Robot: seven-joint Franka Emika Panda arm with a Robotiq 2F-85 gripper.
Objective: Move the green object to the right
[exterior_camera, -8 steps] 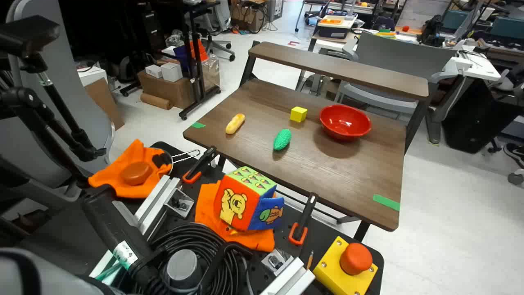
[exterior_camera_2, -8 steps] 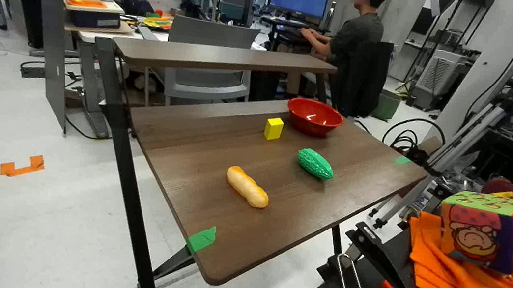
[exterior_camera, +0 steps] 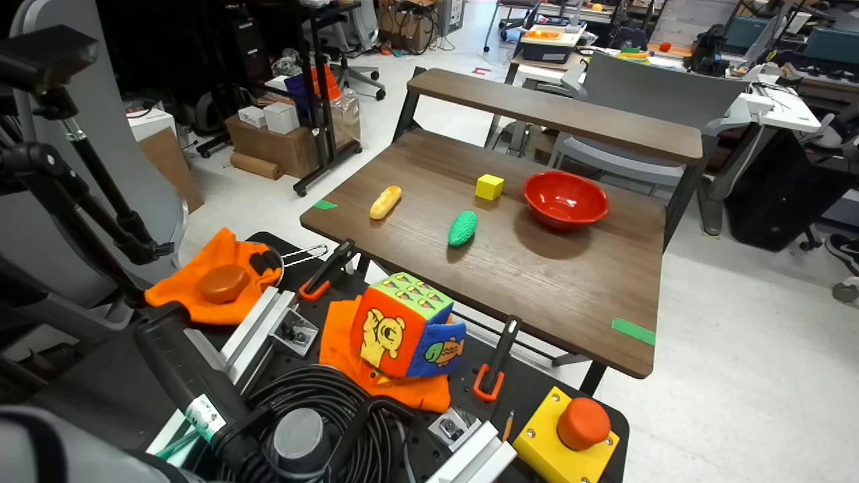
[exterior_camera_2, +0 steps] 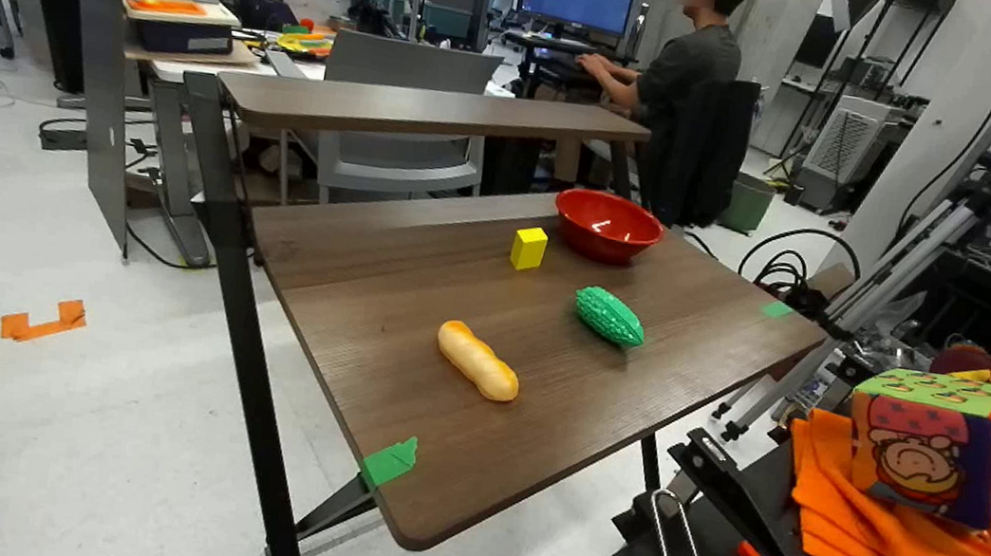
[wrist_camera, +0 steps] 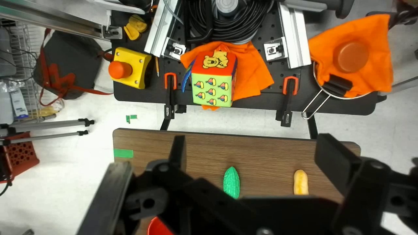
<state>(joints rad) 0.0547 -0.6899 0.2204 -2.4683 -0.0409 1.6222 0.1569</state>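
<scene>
The green object (exterior_camera: 463, 229) is a bumpy, oblong toy vegetable lying on the brown table (exterior_camera: 557, 288), left of the red bowl in this exterior view. It also shows in an exterior view (exterior_camera_2: 609, 316), near the table's middle. In the wrist view the green object (wrist_camera: 231, 182) appears between the spread fingers, its lower end hidden behind the gripper. My gripper (wrist_camera: 253, 155) is open, holds nothing, and is well above the table. The gripper is out of view in both exterior views.
A red bowl (exterior_camera: 566, 200), a yellow block (exterior_camera: 489, 187) and a yellowish bread-like toy (exterior_camera: 386, 202) stand on the table. A raised shelf (exterior_camera: 550, 111) runs along its far edge. A soft picture cube (exterior_camera: 406, 329) and clamps sit on the black base.
</scene>
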